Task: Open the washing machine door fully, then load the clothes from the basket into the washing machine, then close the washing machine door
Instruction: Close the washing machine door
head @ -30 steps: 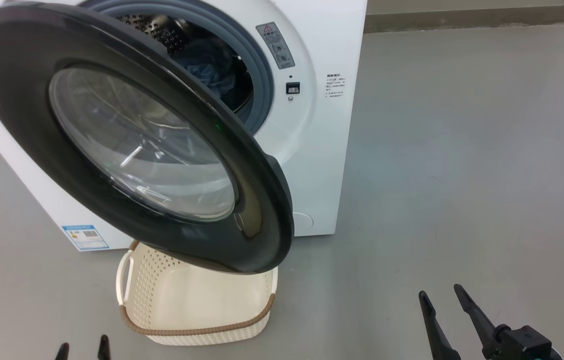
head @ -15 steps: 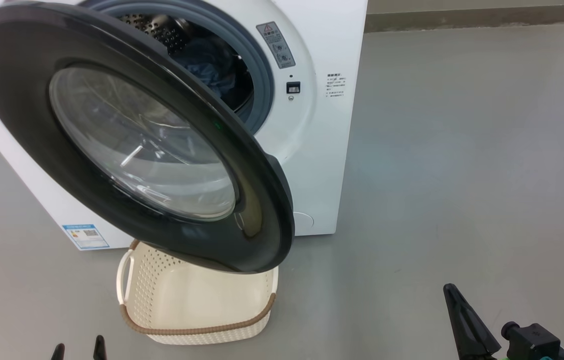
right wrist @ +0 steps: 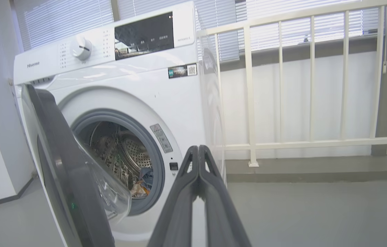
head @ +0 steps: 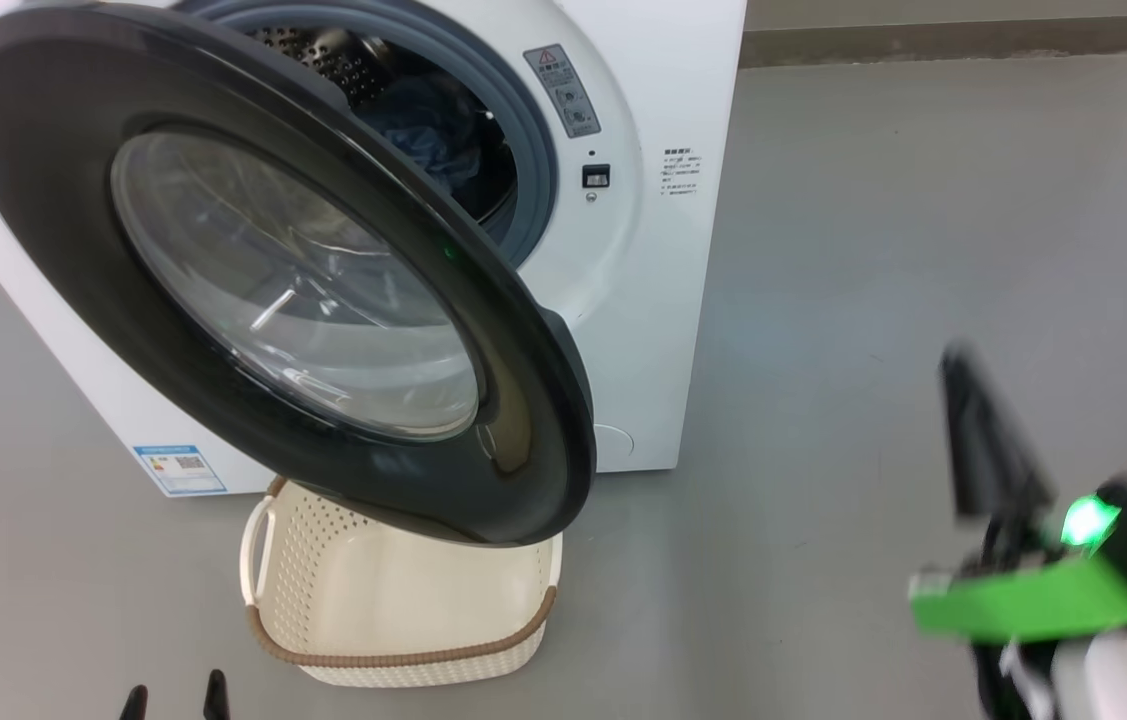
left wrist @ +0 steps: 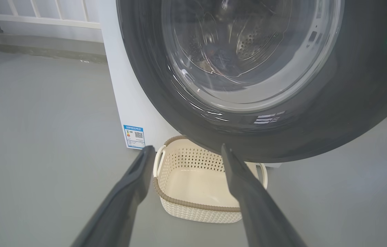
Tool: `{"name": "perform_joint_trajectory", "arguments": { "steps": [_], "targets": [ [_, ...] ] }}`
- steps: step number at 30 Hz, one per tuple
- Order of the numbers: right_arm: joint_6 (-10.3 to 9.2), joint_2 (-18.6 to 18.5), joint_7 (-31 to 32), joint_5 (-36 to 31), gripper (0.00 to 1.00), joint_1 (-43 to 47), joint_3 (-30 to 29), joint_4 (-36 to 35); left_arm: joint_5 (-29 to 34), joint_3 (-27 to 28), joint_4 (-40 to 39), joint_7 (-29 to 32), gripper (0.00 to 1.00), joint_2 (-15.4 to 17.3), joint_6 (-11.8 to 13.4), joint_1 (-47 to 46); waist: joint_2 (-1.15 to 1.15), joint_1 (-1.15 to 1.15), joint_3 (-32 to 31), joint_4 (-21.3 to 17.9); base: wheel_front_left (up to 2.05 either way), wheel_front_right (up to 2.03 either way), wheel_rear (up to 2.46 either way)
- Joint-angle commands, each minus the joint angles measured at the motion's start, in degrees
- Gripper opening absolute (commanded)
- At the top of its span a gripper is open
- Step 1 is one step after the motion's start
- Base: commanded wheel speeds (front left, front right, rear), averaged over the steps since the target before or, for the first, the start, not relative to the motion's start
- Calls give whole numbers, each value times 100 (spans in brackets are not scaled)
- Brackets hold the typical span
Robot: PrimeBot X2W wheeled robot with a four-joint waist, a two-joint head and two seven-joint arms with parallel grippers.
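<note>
The washing machine stands white and square on the grey floor, and everything else gathers round it. The right wrist camera takes in its top panel with a dial and a dark display, and a white railing beside the machine. The head camera gives the lower front and a blue sticker instead.

The washing machine door hangs open off the machine's front, black rim and bulging glass swung outward. The left wrist camera looks through that glass at the drum holes.

The basket sits on the floor at the machine's foot, under the door's lower edge, its cream bottom plain to see.

The clothes lie inside the machine's drum. They are a dim bluish heap from the head and blue with an orange patch from the right wrist.

The left claw is spread wide in front of the machine, near the basket but apart from it. The right claw has its fingers pressed flat together, over the floor beyond the machine's corner. In the head view it is a blur.
</note>
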Motion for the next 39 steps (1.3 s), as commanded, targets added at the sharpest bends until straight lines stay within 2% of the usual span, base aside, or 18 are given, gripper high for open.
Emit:
{"name": "perform_joint_trajectory", "arguments": {
  "steps": [1,4,8,13,17,24,39],
  "targets": [
    [9,-22,-27,149,0,-441,137,-337,-36,160,-132,-61,100,29,53,-178,0,0,4,8,0,0,0],
    [9,-22,-27,387,0,-980,296,-809,-69,109,-129,-61,100,29,58,-199,0,0,14,54,0,0,0],
    [9,-21,-27,543,0,-1586,1234,-1087,-105,-19,-106,-61,100,28,58,-274,0,0,39,232,0,0,0],
    [9,-21,-27,605,0,-1688,2339,-565,-172,-168,-120,-61,100,28,71,-345,0,0,139,478,0,0,0],
    [9,-21,-27,675,0,-1533,2841,105,-256,-313,-103,-61,100,28,99,-415,0,0,245,682,0,0,0],
    [9,-21,-27,770,0,-1299,2841,966,-378,-525,-102,-61,100,28,167,-529,0,0,411,1018,0,0,0],
    [9,-20,-27,704,0,-1338,2374,1317,-535,-689,-97,-61,100,28,257,-631,0,0,595,1413,0,0,0]
  ]
}}
